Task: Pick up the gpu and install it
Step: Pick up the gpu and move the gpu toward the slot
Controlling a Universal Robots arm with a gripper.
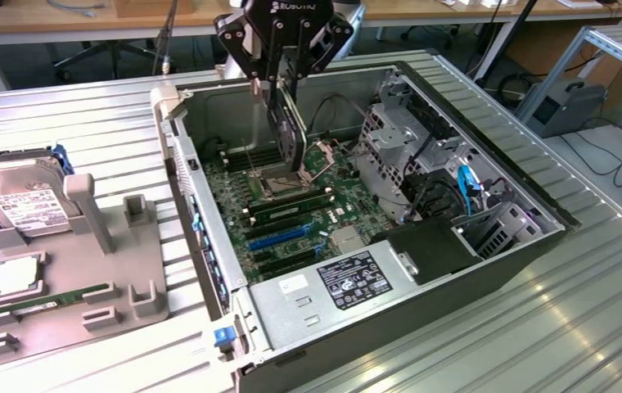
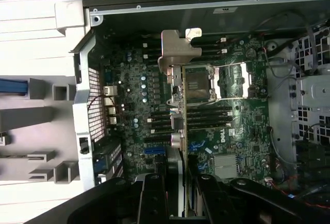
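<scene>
- The gpu (image 1: 287, 123) is being held on edge in the upper middle of the exterior view, hanging lengthwise down into the open case (image 1: 421, 319).
- The gripper (image 1: 284, 74) is being kept clamped on the card's upper end, with one finger on each flat face and the jaws partly closed around its thin body.
- In the wrist view the gpu (image 2: 179, 110) is being seen edge-on as a narrow strip running out from between the fingers (image 2: 154, 193), with its silvery bracket (image 2: 178, 51) at the far end.
- The bracket end is being shown over the motherboard (image 1: 235, 184) near the CPU socket (image 1: 286, 182); whether it is touching the board cannot be told.
- Open room is being left on the card's side towards the exterior view's left, up to the perforated case wall (image 1: 186, 164).
- Towards the exterior view's right, the space is being narrowed by the metal drive cage (image 1: 393, 139) and loose cables.
- The blue expansion slots (image 1: 272, 237) are lying lower in the frame, apart from the card, beside the labelled power supply (image 1: 322, 291).
- At the exterior view's left, outside the case, a hard drive (image 1: 22, 201) and a green RAM stick (image 1: 55, 299) are resting on a grey tray (image 1: 92, 327).
</scene>
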